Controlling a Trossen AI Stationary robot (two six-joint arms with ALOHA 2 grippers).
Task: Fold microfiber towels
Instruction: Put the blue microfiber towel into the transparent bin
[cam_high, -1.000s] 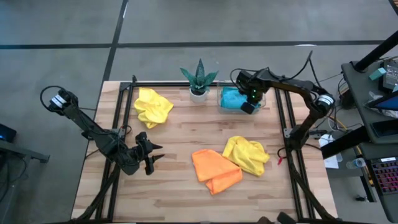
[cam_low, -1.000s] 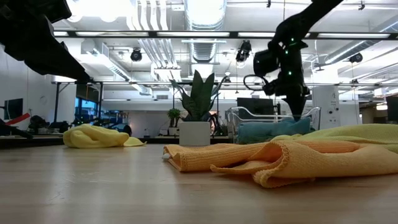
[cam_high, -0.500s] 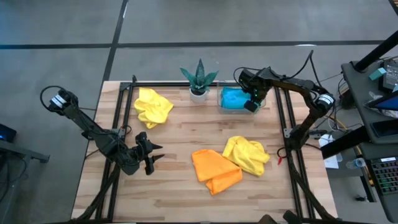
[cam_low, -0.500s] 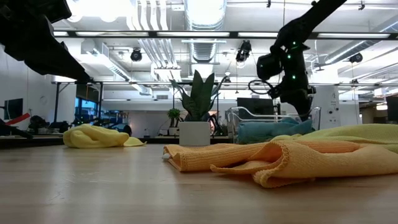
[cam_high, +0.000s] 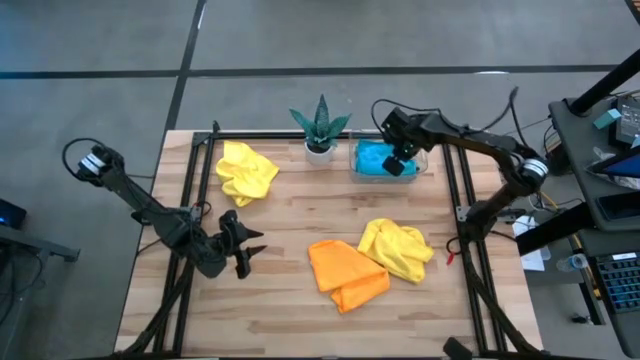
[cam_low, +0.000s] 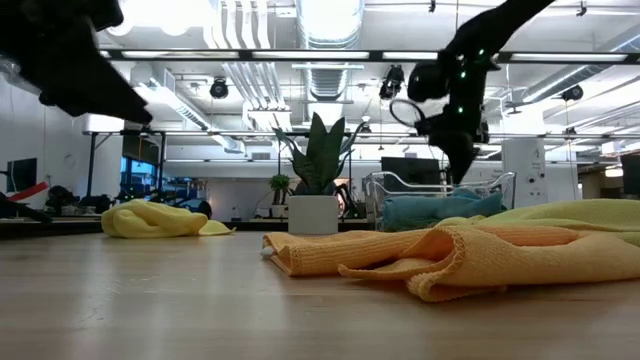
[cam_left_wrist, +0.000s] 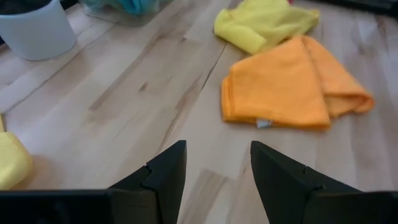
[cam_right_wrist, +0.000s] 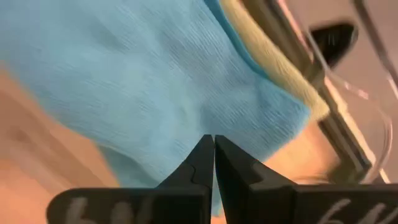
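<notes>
Near the table's middle a folded orange towel (cam_high: 345, 272) lies flat beside a crumpled yellow towel (cam_high: 398, 248). Another yellow towel (cam_high: 245, 170) lies crumpled at the far left. A sky-blue towel (cam_high: 375, 158) rests in the clear tray (cam_low: 400, 178), on top of a pale yellow layer (cam_right_wrist: 280, 74). My right gripper (cam_high: 395, 166) hangs shut just over the blue towel (cam_right_wrist: 143, 74), slanting down and holding nothing. My left gripper (cam_high: 248, 256) hovers open over bare wood at the near left, pointing toward the orange towel (cam_left_wrist: 280, 87).
A spiky green plant in a white pot (cam_high: 320, 130) stands at the far edge, between the yellow towel and the tray. Black frame rails (cam_high: 195, 200) run along the table's left and right sides. Bare wood (cam_high: 300, 215) lies between the towels.
My right gripper has risen a little over the tray and tipped, so its fingertips have swung slightly toward the table's left. It has stayed shut. The towels have not moved.
</notes>
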